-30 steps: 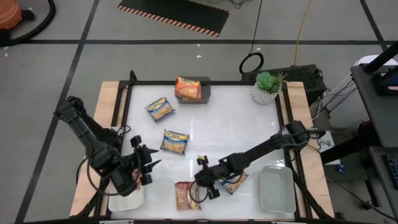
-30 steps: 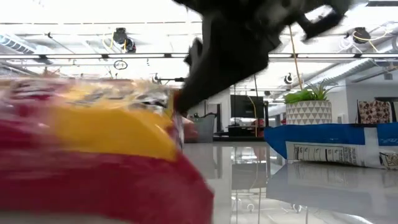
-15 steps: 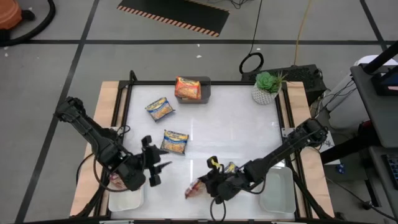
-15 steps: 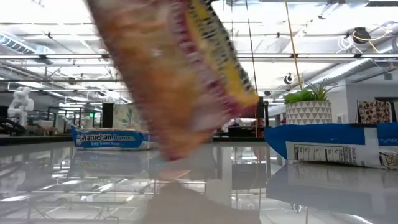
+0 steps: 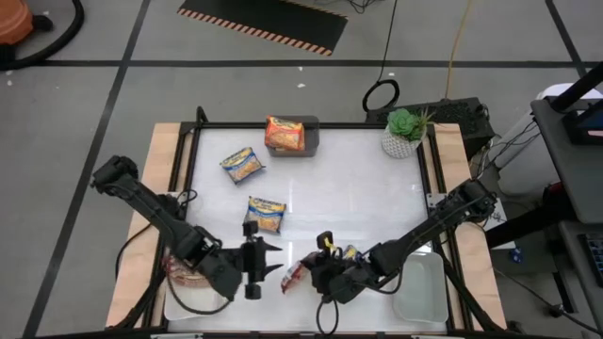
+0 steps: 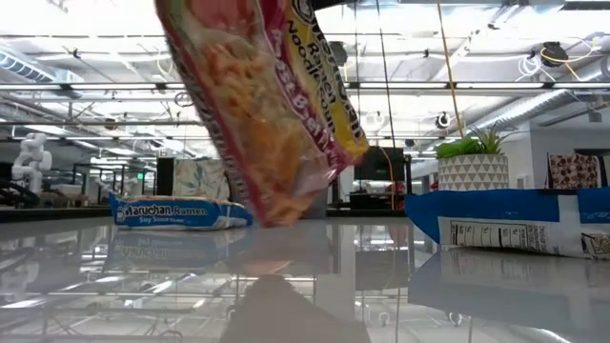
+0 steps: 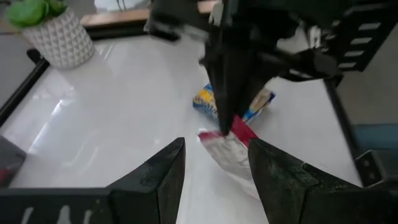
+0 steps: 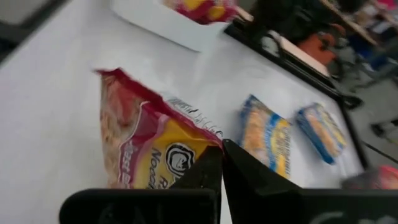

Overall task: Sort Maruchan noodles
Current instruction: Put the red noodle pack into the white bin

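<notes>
I'm dangling a red Maruchan packet [image 5: 295, 279] off the table's front edge area, right gripper [image 5: 318, 276] pinched tight on one corner so it's hanging clear. Left gripper [image 5: 267, 259] is sitting half-open and empty just beside it, looks like I'm lining up a handover toward the left white tray [image 5: 188, 301].

The left gripper [image 7: 214, 163] points with its two dark fingers [image 7: 163, 177] spread apart over the white table [image 7: 106, 112]; between them, farther off, the right gripper [image 7: 235, 121] pinches a red packet [image 7: 229, 149] by its edge, hanging over the table; behind it lies a blue-and-yellow packet [image 7: 208, 102]. A white potted plant [image 7: 56, 34] stands well apart at the table's edge.
</notes>
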`<act>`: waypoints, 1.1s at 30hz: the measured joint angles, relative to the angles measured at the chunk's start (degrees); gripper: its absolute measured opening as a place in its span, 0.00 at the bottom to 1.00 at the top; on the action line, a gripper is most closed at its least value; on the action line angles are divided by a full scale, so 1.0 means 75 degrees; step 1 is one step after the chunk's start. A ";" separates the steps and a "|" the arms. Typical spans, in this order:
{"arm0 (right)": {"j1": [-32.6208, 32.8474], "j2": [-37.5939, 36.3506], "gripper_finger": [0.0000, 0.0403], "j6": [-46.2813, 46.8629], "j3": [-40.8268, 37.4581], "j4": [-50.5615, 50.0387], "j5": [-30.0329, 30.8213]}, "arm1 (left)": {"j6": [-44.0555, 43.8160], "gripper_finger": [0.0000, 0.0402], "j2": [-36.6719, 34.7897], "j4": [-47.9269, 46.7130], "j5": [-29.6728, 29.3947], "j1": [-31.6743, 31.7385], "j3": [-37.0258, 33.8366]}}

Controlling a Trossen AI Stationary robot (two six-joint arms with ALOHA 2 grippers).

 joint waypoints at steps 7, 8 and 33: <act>-0.0006 0.0000 0.00 0.0182 0.0000 -0.0121 0.0881 | -0.0244 0.49 0.0659 0.0118 0.0098 0.0324 0.0000; -0.0006 0.0000 0.00 0.0218 0.0000 -0.0123 0.0988 | -0.0318 0.51 0.0701 0.0141 0.0127 0.0397 0.0000; -0.0058 -0.0178 0.00 0.0800 0.0003 -0.0593 0.1838 | -0.1192 0.86 0.1363 0.0462 0.0282 0.1490 0.0000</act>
